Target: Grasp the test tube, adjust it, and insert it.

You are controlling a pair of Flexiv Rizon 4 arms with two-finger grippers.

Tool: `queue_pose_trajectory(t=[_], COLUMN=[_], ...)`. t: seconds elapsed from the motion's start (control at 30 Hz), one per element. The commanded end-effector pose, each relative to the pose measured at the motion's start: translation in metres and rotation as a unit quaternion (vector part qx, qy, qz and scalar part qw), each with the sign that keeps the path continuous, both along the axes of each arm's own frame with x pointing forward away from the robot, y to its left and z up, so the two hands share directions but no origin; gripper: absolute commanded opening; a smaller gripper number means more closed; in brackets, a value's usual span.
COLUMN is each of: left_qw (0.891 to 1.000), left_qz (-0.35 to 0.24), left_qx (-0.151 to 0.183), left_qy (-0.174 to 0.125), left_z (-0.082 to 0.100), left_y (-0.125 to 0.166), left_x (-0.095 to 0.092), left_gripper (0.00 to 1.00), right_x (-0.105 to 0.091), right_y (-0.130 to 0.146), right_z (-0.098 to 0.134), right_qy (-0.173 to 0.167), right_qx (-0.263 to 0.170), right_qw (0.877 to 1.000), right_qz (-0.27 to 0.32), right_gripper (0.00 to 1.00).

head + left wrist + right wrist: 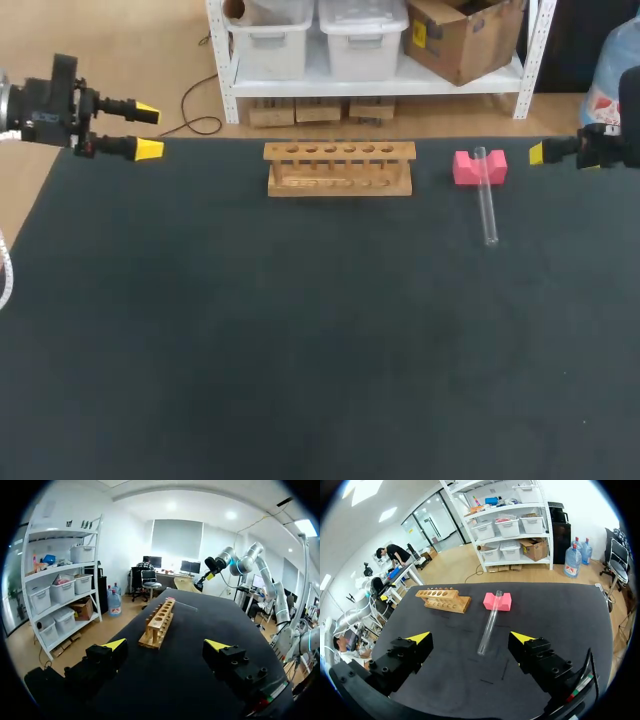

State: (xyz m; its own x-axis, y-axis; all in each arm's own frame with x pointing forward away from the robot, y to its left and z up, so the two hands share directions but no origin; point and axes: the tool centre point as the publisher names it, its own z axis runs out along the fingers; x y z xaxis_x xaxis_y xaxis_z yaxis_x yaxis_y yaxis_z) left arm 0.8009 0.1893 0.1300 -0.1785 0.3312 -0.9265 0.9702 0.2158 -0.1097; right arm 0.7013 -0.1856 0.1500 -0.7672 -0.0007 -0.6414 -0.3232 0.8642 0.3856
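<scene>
The test tube [487, 200] lies on the counter [300, 350], right of centre. One end is propped in the notch of a pink block [480, 167] and the other rests on the dark surface nearer the robot, so it sits slightly tilted. Nothing holds it. The wooden rack [340, 168] stands upright to the left of the block, well apart from it, and no tube shows in its row of holes.

Risks, in my judgement:
- The tube is clear, round and smooth, so a closure off its axis could roll it out of the notch and across the counter.
- A grip too near either end would leave it levering in the jaws during the adjusting step.
- Pressing down on the propped end could chip glass against the block or push the block away.
- Later, a tube not brought upright would strike the rack's top board rather than enter a hole.

Position relative to the jaws:
- The right jaws stand apart, holding nothing, at the counter's right edge, near the block. In the right wrist view the tube lies ahead of them, in line with the gap between the two yellow fingertips [420, 637], touching neither.
- The left jaws are also apart and empty, by the far left corner, well away from the tube, with the rack between.
</scene>
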Motion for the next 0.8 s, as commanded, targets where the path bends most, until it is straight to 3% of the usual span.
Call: queue_pose_trajectory(t=[0.03,0.8], left_qw=[1.000,1.000], left_qz=[-0.028,-0.018], left_qx=[-0.006,-0.009], left_qy=[0.009,0.012], left_z=[-0.0062,-0.0098], left_y=[-0.0036,-0.0028], left_x=[0.0082,0.0110], left_gripper=[1.00,1.00], right_x=[-0.0007,-0.0007], right_y=[0.0001,0.0001], right_z=[0.0005,0.0005], right_qy=[0.000,0.000], right_qx=[-0.001,-0.001], right_qw=[1.000,1.000], right_qz=[-0.001,-0.001], right_gripper=[1.00,1.00])
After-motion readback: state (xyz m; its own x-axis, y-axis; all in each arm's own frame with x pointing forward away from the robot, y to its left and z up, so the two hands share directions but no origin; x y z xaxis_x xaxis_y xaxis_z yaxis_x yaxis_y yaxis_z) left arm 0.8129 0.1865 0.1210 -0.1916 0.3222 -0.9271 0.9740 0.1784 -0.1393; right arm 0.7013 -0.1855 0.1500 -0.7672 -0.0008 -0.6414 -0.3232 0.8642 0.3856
